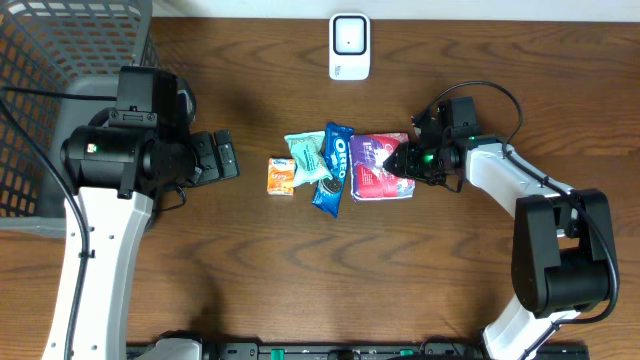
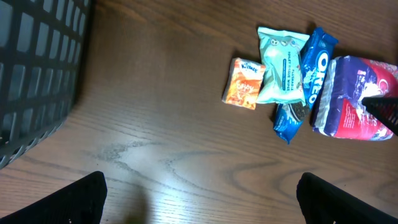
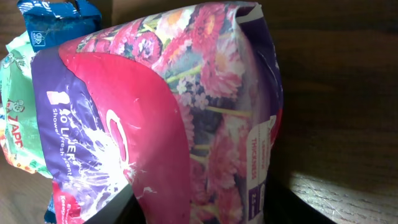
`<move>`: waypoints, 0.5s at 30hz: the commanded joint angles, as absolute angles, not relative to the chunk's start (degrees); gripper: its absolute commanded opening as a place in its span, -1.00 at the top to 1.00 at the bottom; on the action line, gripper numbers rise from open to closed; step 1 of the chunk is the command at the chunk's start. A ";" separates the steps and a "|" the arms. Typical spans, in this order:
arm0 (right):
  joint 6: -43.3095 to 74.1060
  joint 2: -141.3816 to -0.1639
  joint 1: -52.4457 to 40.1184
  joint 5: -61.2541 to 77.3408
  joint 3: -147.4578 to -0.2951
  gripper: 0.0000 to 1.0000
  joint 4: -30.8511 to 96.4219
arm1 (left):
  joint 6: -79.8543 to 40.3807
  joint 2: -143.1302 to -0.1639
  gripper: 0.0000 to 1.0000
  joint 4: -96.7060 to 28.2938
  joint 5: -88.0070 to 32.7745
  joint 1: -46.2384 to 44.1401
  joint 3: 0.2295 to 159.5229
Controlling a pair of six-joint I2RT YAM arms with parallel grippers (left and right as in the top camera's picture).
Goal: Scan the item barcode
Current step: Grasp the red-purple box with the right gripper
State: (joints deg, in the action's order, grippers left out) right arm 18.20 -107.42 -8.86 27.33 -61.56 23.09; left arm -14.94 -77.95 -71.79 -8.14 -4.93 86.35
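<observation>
A purple and pink floral packet [image 1: 372, 168] lies on the table at the right end of a small heap of items. My right gripper [image 1: 402, 161] reaches it from the right. In the right wrist view the floral packet [image 3: 186, 112] fills the gap of the right gripper [image 3: 199, 208], with a dark finger against each side. The white barcode scanner [image 1: 349, 45] stands at the table's far edge. My left gripper [image 1: 222, 155] hangs wide open left of the heap, with only bare wood between the jaws of the left gripper [image 2: 200, 199]. No barcode shows.
Beside the floral packet lie a blue Oreo pack [image 1: 332, 165], a mint-green packet [image 1: 308, 155] and a small orange packet [image 1: 281, 175]. A grey wire basket [image 1: 40, 60] occupies the far left corner, and the basket [image 2: 31, 68] also fills the left of the left wrist view.
</observation>
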 commanded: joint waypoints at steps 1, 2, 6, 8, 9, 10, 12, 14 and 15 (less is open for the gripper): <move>17.50 -108.88 -9.10 27.11 -62.06 0.19 23.29 | -14.20 -77.87 -0.96 -71.96 -7.20 -4.78 87.48; 17.52 -108.88 -9.10 27.14 -62.06 0.25 23.29 | -14.20 -77.87 -0.96 -71.96 -7.20 -4.78 87.48; 17.54 -108.88 -9.10 27.68 -62.06 0.98 23.53 | -14.20 -77.87 -0.96 -71.96 -7.20 -4.78 87.48; 17.52 -108.68 -9.06 29.12 -62.08 0.98 23.55 | -14.20 -77.87 -0.96 -71.96 -7.20 -4.78 87.48; 17.54 -108.44 -8.97 29.28 -62.08 0.98 23.55 | -14.20 -77.87 -0.96 -71.96 -7.20 -4.78 87.48; 17.52 -107.96 -8.88 29.26 -62.08 0.98 23.64 | -14.20 -77.87 -0.96 -71.96 -7.20 -4.78 87.48; 17.50 -106.32 -8.58 28.62 -62.11 0.98 24.18 | -14.20 -77.87 -0.96 -71.96 -7.20 -4.78 87.48; 17.52 -104.07 -8.23 26.89 -62.30 0.98 25.34 | -14.20 -77.87 -0.96 -71.96 -7.20 -4.78 87.48; 17.52 -102.63 -8.10 25.21 -62.41 0.98 26.13 | -14.20 -77.87 -0.96 -71.96 -7.20 -4.78 87.48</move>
